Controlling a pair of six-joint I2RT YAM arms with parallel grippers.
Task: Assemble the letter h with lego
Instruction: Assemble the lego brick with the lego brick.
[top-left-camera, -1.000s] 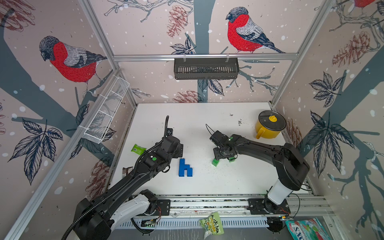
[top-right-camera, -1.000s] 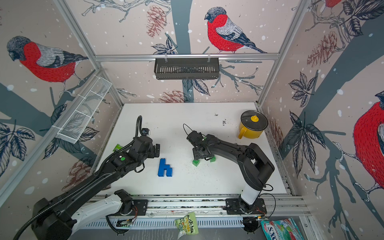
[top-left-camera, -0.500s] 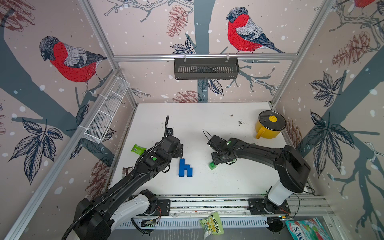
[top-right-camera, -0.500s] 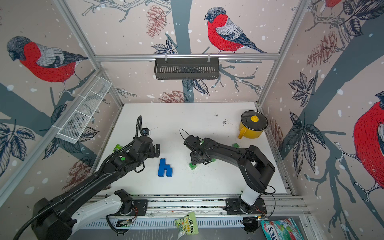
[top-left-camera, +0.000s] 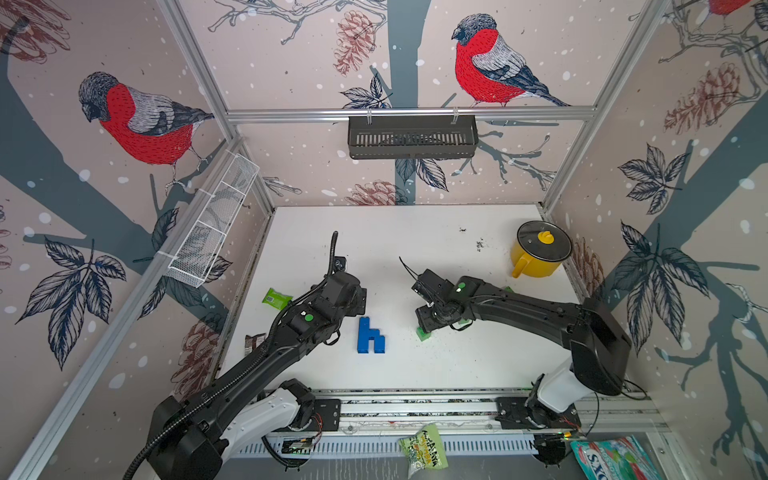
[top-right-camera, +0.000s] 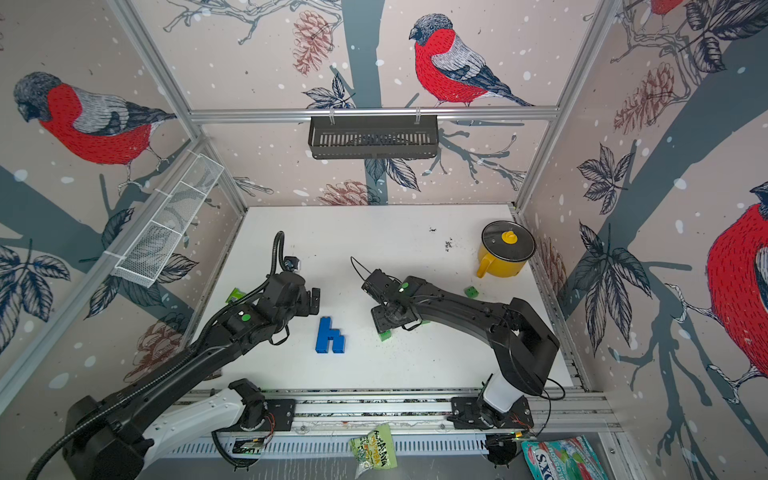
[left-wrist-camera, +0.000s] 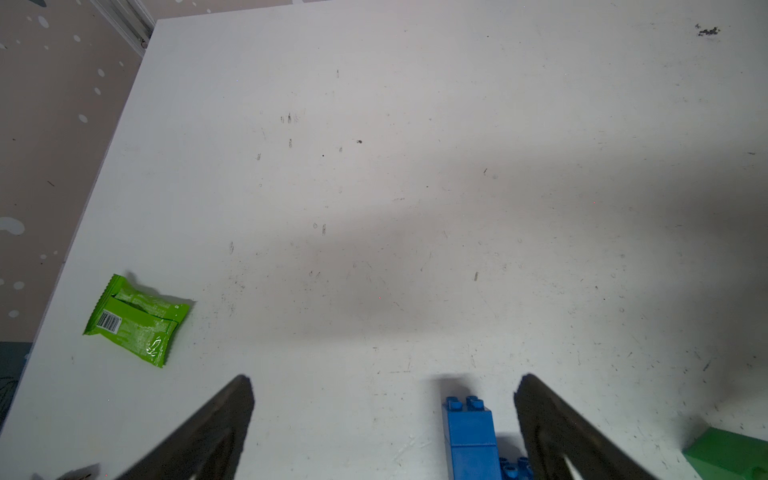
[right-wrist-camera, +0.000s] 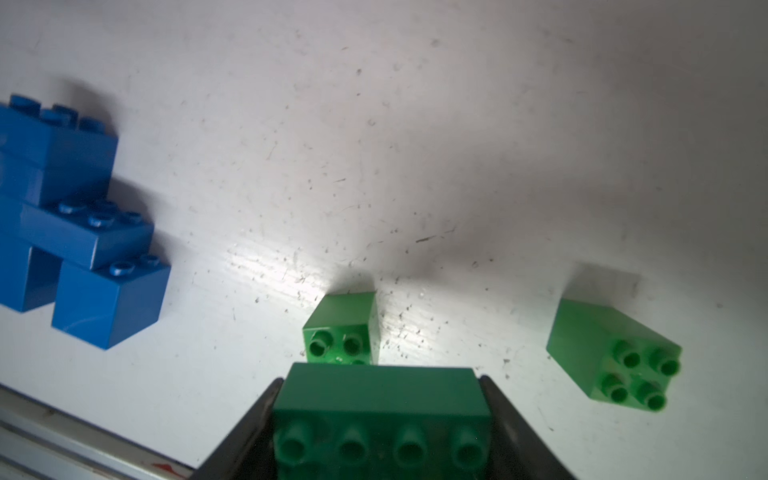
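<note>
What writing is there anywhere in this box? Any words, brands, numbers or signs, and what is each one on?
"h": not printed, but spelled out by the joined blue lego bricks.
"SYO": roughly, in large white letters on the teal packet; cut off at the picture's edge, so uncertain.
Yellow-green bag: dark lettering, too blurred to read.
Light-green packet: a barcode, with digits too small to read.
</note>
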